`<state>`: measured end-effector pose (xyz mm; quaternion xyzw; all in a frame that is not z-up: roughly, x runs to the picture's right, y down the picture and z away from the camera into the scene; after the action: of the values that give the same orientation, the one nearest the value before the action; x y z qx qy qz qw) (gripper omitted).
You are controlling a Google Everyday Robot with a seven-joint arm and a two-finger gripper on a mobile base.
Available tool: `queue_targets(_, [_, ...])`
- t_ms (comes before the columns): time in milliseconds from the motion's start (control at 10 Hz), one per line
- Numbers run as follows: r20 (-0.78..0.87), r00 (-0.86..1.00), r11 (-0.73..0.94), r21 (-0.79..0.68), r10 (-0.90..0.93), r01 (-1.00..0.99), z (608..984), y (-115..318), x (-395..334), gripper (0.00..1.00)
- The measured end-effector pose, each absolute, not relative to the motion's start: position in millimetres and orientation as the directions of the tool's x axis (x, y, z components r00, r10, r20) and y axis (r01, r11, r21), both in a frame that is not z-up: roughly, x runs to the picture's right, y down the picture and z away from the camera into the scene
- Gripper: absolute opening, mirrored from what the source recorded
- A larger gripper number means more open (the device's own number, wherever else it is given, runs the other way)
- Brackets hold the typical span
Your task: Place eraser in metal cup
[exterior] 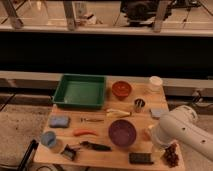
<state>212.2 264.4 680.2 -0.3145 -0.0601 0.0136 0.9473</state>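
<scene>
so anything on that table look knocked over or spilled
Nothing stands out: the black flat eraser lies near the front edge, the small shiny metal cup stands upright, nothing spilled. The gripper is in view at the end of the white robot arm at the right.

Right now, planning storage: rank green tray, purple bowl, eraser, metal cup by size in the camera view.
green tray
purple bowl
eraser
metal cup (farther back, so the last two are unsure)
The tool is in view at the end of the white arm at right.
</scene>
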Motion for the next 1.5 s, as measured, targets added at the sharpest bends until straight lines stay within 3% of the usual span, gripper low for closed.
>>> queue_targets(700, [0.142, 0.988, 0.803, -0.595, 0.059, 0.038, 676.5, 291.2, 198.4, 0.80])
queue_targets(1500, [0.260, 0.957, 0.795, -0.603, 0.126, 0.059, 699.7, 326.6, 199.3, 0.80])
